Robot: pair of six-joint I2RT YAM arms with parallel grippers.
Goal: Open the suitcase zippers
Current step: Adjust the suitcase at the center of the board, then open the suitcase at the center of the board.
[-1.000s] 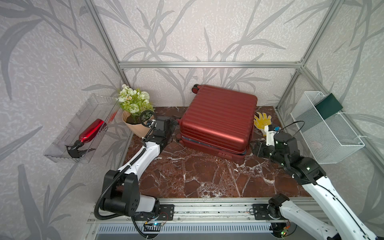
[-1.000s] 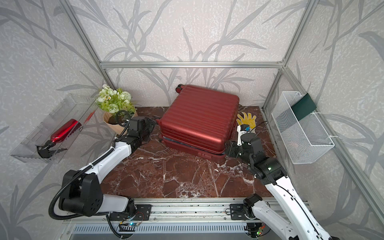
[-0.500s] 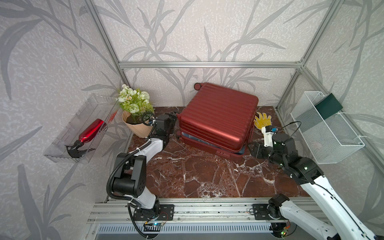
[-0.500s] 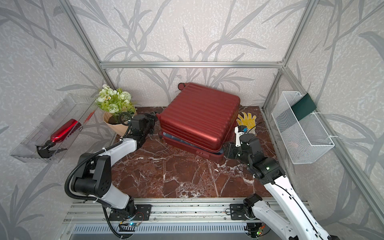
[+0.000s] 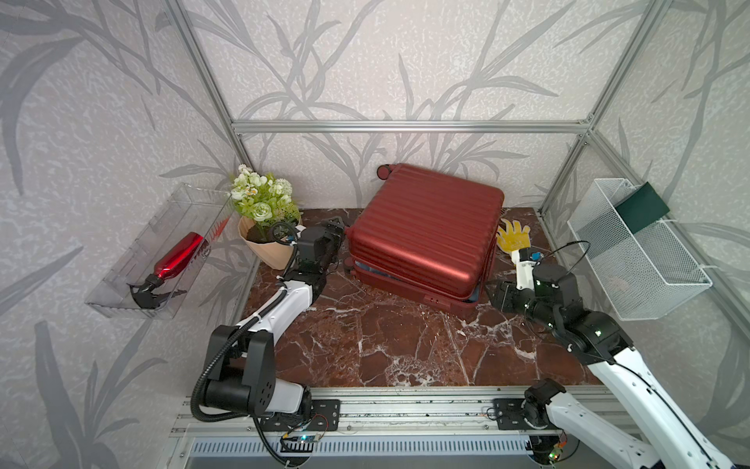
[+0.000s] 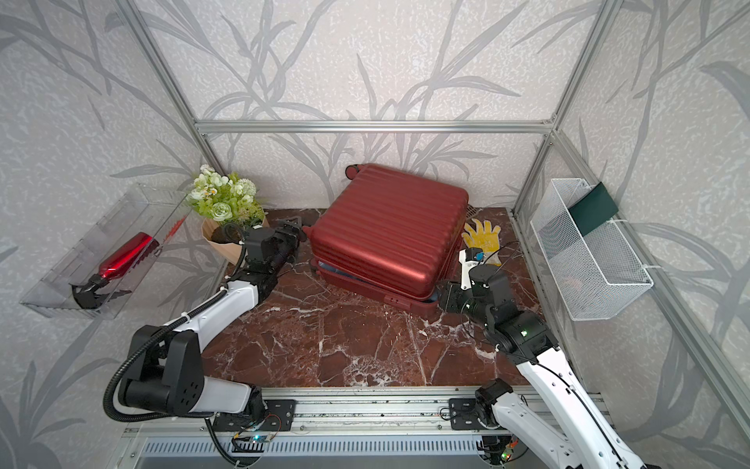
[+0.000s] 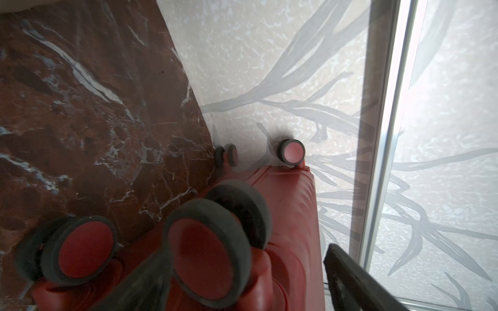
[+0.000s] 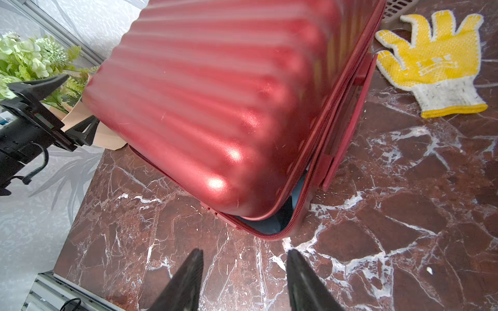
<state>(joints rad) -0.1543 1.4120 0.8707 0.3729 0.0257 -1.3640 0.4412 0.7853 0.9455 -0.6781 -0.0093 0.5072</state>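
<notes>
One small metallic dark-red hard-shell suitcase with ribbed faces, flat on a broad face on red-brown marble surface, back middle, close to rear wall. Long axis roughly left to right, slightly skewed: end with red-and-black wheels toward left arm, opposite end toward yellow knitted glove on right. Upper shell raised a little at near edge. Thin dark-red zippers parted along near side and round near right corner, pale blue lining showing in gap. Looks joined further back on right side; pulls not made out. Left tool at wheel end, jaws wide apart, nothing clamped. One black finger beside shell, wheels blurred right up against wrist camera; contact not clear. Right tool low over bare surface, just short of parted corner, jaws about half apart, empty, touching nothing.
</notes>
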